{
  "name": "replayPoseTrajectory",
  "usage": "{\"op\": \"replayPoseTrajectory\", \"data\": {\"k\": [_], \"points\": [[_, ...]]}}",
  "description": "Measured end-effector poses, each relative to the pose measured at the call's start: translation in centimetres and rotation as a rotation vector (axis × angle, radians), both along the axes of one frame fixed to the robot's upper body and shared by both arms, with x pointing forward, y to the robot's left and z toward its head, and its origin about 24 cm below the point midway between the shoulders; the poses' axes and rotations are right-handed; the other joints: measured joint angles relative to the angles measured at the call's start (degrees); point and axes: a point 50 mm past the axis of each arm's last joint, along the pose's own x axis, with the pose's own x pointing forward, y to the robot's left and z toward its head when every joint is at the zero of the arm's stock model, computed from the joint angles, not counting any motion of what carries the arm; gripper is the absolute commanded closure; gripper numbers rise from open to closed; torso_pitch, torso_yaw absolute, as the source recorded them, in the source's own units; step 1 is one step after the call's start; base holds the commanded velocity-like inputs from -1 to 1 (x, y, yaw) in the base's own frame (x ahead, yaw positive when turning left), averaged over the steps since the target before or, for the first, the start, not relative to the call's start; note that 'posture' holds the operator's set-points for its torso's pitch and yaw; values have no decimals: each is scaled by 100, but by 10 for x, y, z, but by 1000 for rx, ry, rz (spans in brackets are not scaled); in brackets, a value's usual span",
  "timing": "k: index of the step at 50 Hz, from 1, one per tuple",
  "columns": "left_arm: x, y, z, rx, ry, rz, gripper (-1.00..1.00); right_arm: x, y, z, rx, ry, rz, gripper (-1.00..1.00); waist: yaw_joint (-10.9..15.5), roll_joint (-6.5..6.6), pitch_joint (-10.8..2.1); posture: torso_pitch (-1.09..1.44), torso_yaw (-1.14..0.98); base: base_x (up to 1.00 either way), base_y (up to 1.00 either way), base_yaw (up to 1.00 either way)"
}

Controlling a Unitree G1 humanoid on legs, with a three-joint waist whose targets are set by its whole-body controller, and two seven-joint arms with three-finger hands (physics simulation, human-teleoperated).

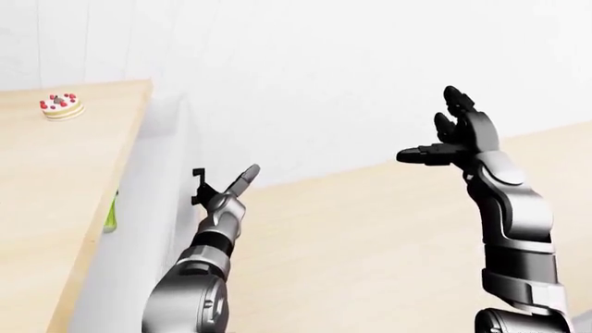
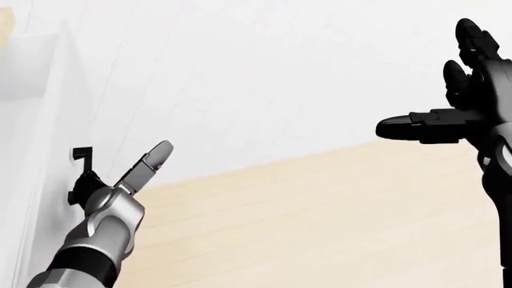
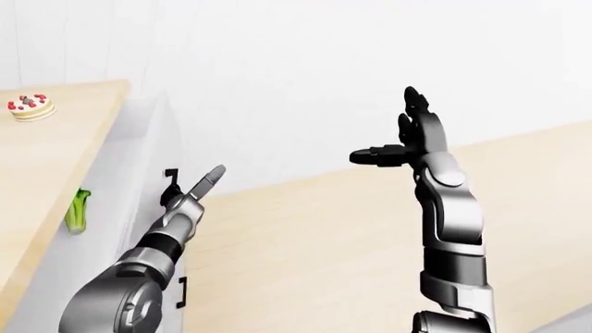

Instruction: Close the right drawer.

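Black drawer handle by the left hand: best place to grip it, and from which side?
Likely the bar of the black bracket-shaped drawer handle, where it stands off the white drawer front. Approach from the view's right, the open floor side, where the left hand already sits, fingers open. For closing, a flat push on the front probably suffices.

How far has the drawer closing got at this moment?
Done: the left hand has reached the black drawer handle, one finger pointing up. In hand: the push. A green vegetable shows in a gap beside the counter top, so the drawer looks partly open. Left: push it flush and withdraw. The right hand is raised, open and idle.
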Motion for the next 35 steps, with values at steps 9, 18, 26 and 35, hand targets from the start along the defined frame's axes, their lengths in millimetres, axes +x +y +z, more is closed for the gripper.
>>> {"op": "replayPoseTrajectory", "data": {"k": [9,18,26,35], "points": [[-1,9,-1,1,-6,22,-100,1,1,-4,0,15,-2,-100,5,36,12,0,0,0,0,0],[-3,16,-2,1,-6,42,-100,1,0,4,-3,1,-3,-100,17,55,-1,0,0,0,0,0],[-5,25,-4,-1,-12,62,-100,1,1,-2,-1,13,-1,-100,13,70,-10,0,0,0,0,0],[-9,37,-7,-8,-20,86,-100,1,1,-2,-3,11,-1,-100,13,101,-12,0,0,0,0,0]]}}
